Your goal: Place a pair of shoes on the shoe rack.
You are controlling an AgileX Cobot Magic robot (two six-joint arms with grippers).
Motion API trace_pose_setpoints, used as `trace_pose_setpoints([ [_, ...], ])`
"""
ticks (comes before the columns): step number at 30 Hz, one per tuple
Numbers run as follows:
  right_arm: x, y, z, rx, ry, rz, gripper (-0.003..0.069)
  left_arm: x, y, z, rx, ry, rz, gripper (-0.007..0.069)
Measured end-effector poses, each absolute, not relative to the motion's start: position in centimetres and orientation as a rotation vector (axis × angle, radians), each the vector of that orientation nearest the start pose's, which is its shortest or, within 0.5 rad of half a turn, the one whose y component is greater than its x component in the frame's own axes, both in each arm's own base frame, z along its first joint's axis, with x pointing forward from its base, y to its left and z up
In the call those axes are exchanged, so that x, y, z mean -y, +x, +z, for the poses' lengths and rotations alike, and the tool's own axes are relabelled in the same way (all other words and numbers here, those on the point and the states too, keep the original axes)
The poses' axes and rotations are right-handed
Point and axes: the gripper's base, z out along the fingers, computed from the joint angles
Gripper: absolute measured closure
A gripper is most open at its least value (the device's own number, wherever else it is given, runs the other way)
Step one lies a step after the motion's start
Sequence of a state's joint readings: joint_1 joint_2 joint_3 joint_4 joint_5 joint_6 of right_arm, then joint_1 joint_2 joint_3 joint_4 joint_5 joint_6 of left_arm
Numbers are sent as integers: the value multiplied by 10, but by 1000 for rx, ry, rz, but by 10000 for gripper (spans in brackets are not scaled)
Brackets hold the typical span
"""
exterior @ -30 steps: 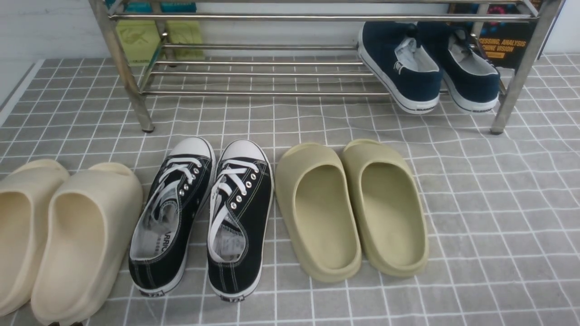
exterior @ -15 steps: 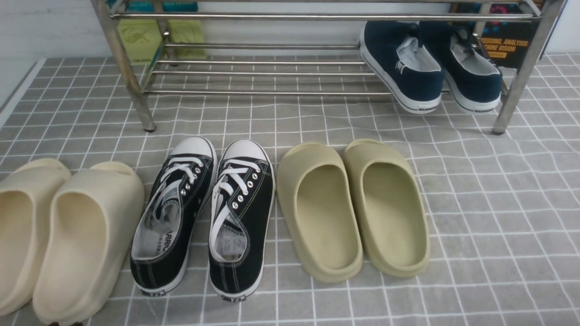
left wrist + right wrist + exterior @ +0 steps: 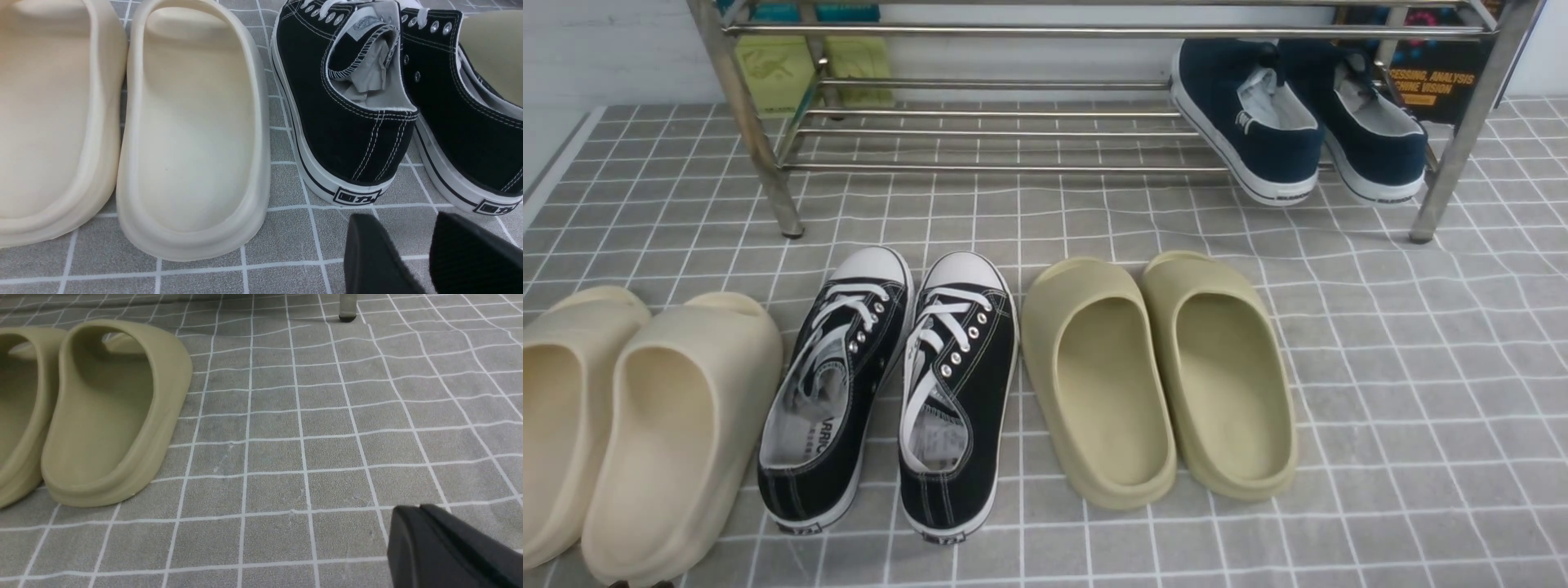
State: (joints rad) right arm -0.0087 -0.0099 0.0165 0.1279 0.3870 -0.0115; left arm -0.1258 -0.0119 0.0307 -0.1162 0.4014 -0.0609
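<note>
my left claw (image 3: 402, 218) is parted and empty, my right clenched; nudging the shiny metal-rod rack (image 3: 1013, 170) could topple the navy-blue canvas slip-on sneakers (image 3: 1258, 139).

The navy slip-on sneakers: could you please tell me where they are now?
In the front view, the navy slip-ons rest on the shoe rack's lower tier, toward its right end.

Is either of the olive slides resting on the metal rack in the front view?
No, both olive slides stand on the tiled-pattern floor, in front of the metal rack.
</note>
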Motion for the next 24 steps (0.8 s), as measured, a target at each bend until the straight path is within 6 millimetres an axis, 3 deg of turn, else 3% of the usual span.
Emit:
trace_pose_setpoints([
  [24, -4, 52, 174, -1875, 72, 108, 639, 11, 51, 168, -1908, -9, -242, 386],
])
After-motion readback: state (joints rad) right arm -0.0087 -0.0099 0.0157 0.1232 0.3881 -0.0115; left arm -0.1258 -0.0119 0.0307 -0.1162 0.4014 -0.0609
